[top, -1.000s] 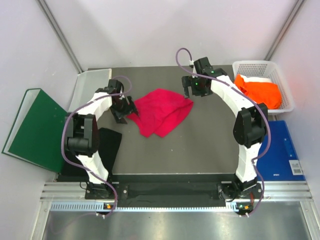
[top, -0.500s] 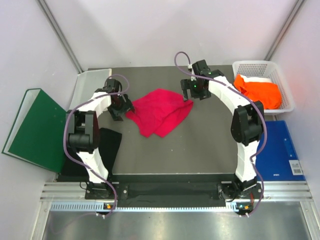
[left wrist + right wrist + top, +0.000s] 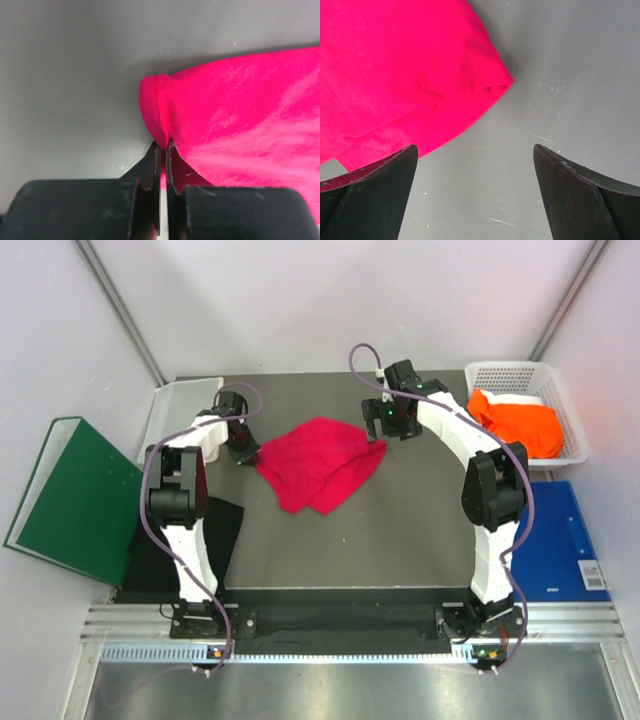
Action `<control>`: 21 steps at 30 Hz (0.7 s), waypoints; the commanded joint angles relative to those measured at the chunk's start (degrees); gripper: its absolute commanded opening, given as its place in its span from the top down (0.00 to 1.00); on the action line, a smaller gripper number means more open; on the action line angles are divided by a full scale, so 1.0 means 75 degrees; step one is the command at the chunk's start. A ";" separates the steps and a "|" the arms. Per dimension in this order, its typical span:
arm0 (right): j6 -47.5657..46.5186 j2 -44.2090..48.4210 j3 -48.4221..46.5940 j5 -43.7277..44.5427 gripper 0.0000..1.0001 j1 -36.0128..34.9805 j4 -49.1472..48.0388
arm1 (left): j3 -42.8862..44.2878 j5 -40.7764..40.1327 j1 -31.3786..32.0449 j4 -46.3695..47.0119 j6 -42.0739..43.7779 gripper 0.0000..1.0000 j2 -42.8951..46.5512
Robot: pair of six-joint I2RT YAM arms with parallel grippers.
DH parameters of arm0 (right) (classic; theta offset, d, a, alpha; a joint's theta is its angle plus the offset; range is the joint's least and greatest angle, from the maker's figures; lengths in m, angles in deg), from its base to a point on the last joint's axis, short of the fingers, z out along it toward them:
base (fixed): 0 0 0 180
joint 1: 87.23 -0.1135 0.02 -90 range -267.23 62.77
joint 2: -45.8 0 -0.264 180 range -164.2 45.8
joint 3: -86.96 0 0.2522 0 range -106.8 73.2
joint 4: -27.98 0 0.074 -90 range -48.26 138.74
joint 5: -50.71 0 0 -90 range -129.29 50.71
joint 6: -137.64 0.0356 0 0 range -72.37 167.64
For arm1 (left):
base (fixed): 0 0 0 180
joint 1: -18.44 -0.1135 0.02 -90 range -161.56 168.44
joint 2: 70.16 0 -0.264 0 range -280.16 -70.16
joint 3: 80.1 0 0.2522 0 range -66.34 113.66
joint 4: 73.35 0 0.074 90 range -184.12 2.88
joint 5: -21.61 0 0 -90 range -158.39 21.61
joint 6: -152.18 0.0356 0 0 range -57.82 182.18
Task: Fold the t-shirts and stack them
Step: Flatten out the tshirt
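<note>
Three shirts show. Your crimson-pink t-shirt (image 3: 320, 465) lies bunched on the table (image 3: 400, 530), well left of the white basket (image 3: 510, 368), with its long axis running roughly toward that basket. The orange t-shirt (image 3: 518, 422) sits in the basket. The black t-shirt (image 3: 225, 530) lies far from it, at the table's near-left edge. Your left gripper (image 3: 162, 145) is pinched on the pink shirt's corner farthest from the basket. Your right gripper (image 3: 474, 148) hangs spread wide over the nearest corner. Grey tabletop shows between that corner and the basket.

The left arm (image 3: 192, 552) covers part of the black t-shirt (image 3: 226, 528). In both wrist views the crimson-pink t-shirt (image 3: 240, 115) runs past the picture's edge.
</note>
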 commanded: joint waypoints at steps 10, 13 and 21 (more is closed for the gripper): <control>0.0313 0.0305 0.0288 0.0304 0.02 0.0691 -0.0056 | 0.2924 -0.2881 -0.0462 -0.0679 -0.0028 1.00 0.1831; 0.0372 0.0387 0.0381 0.0293 0.02 0.0937 -0.0091 | 0.3873 -0.2679 -0.0719 -0.0446 0.0311 1.00 0.2043; 0.0770 0.0563 0.0862 0.0164 0.03 0.1558 -0.0372 | 0.6650 0.1139 -0.0228 0.0736 -0.0144 1.00 0.0991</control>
